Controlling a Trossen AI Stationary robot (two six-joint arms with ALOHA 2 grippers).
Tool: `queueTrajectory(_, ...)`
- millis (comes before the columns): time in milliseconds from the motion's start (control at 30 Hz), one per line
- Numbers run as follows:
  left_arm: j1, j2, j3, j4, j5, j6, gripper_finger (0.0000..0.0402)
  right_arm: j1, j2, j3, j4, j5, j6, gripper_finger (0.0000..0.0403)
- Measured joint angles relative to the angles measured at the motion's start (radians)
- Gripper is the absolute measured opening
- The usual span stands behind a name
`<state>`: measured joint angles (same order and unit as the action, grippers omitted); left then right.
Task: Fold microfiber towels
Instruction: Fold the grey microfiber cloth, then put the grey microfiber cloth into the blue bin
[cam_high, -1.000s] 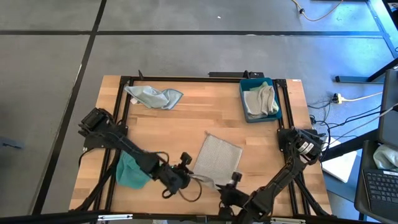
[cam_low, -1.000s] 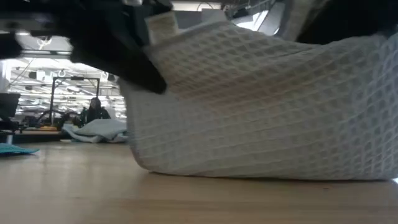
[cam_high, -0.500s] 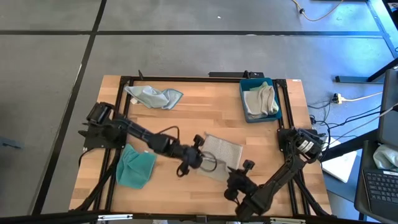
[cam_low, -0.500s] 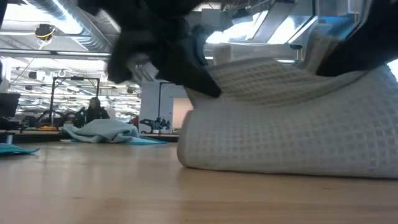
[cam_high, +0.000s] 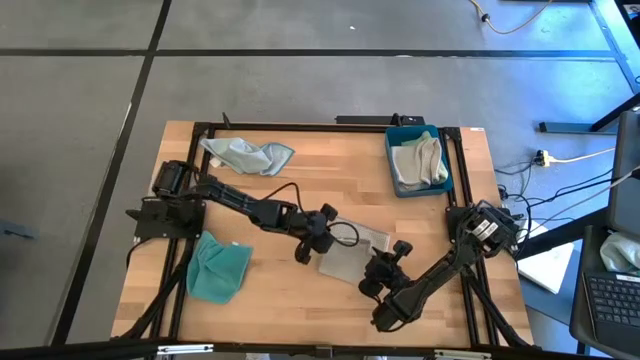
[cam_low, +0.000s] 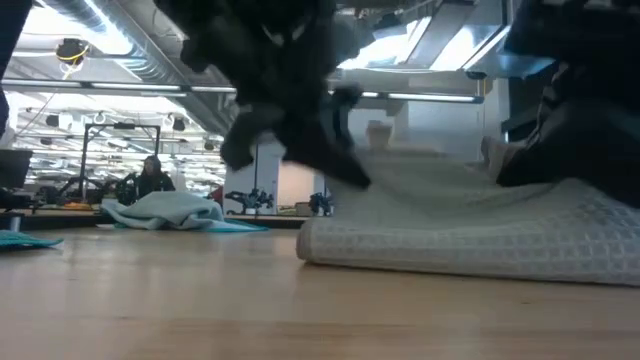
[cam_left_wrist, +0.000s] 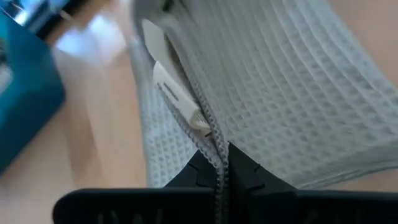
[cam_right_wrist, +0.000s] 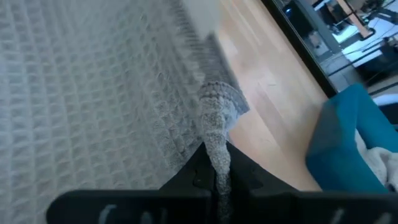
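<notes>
Grey floor (cam_high: 300, 80), bright ceiling lights (cam_low: 110, 88)

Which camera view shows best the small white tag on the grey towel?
The left wrist view: the white tag lies along the grey towel's hem, just beyond the left gripper, which is shut on that hem. The high and right wrist views show the towel but no clear tag; the low view shows it only small and blurred.

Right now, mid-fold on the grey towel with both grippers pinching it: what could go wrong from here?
1. The left gripper holds only a thin hem of the grey waffle towel, next to its white tag; a pull could slip it free.
2. The right gripper pinches just a bunched corner, so the fold may land uneven.
3. Both grippers sit close over the towel; the arms could bump.
</notes>
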<state>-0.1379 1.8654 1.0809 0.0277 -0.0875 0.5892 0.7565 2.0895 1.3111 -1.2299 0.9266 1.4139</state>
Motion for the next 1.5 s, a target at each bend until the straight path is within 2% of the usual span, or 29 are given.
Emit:
queueTrajectory(300,0.028,0.125,0.000,0.129,-0.033,0.024,0.0000,-0.015,0.001,-0.109,0.157,-0.057,0.000,0.0014)
queueTrajectory(433,0.034,0.137,0.000,0.144,-0.049,0.026,0.0000,-0.015,-0.001,-0.152,0.213,-0.057,0.006,0.0014)
queueTrajectory(733,0.051,0.138,0.000,0.145,-0.076,0.017,0.0003,-0.028,-0.001,-0.166,0.213,-0.036,0.004,0.0018)
queueTrajectory(833,0.050,0.138,-0.001,0.134,-0.083,0.016,0.0020,-0.028,-0.001,-0.165,0.210,-0.042,0.007,0.0039)
queueTrajectory(967,0.044,0.138,-0.002,0.136,-0.100,0.014,0.0062,-0.028,0.001,-0.150,0.196,-0.047,-0.001,0.0090)
queueTrajectory(1100,0.043,0.138,-0.002,0.140,-0.197,-0.025,0.0103,-0.027,0.002,-0.123,0.117,-0.060,0.055,0.0144)
queueTrajectory(1200,0.044,0.138,-0.002,0.140,-0.296,-0.036,0.0117,-0.027,0.002,-0.103,0.040,-0.087,0.111,0.0172)
queueTrajectory(1333,0.026,0.138,-0.002,0.137,-0.340,-0.036,0.0118,-0.027,0.002,-0.074,-0.005,-0.131,0.127,0.0185)
queueTrajectory(1500,-0.016,0.110,-0.002,0.098,-0.399,-0.034,0.0117,-0.010,0.002,-0.007,-0.111,-0.205,0.147,0.0177)
